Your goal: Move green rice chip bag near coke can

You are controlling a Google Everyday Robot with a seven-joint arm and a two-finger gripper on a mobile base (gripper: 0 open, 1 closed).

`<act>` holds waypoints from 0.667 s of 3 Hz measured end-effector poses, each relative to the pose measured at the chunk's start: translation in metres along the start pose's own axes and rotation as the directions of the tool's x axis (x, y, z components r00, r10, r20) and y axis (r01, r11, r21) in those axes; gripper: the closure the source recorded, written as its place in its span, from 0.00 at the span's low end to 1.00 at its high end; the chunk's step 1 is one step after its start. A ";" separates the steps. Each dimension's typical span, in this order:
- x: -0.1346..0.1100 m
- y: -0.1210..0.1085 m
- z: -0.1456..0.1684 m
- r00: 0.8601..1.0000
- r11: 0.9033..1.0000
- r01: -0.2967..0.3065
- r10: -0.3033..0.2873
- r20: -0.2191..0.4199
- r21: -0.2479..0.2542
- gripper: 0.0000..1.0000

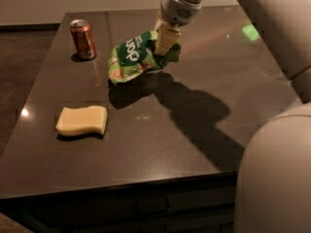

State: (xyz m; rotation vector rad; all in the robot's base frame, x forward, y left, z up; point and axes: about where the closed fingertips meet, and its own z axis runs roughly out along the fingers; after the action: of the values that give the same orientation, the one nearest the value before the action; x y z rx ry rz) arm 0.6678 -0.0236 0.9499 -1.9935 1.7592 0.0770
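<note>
My gripper (165,45), over the table's (194,144) far half, clenches the bag (130,57) by its right end, held above its shadow, near the can's (83,39) right. A sponge (81,121) lies well apart, front-left.

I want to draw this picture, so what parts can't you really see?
All in the camera view:
- The gripper, clamped on the green rice chip bag, covers the bag's right end.
- The bag's white letters are partly lost in crumples.
- The coke can markings are too small to read.
- The robot's body hides the near right corner of the table.
- The arm is cut off by the top edge.
</note>
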 end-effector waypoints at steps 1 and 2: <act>-0.032 -0.016 0.015 0.998 0.999 0.051 -0.051 0.031 -0.006 1.00; -0.054 -0.027 0.033 0.996 0.996 0.082 -0.082 0.033 -0.019 1.00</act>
State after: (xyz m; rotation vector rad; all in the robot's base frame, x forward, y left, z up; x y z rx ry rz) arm 0.6930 0.0407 0.9478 -2.0650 1.6609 0.1001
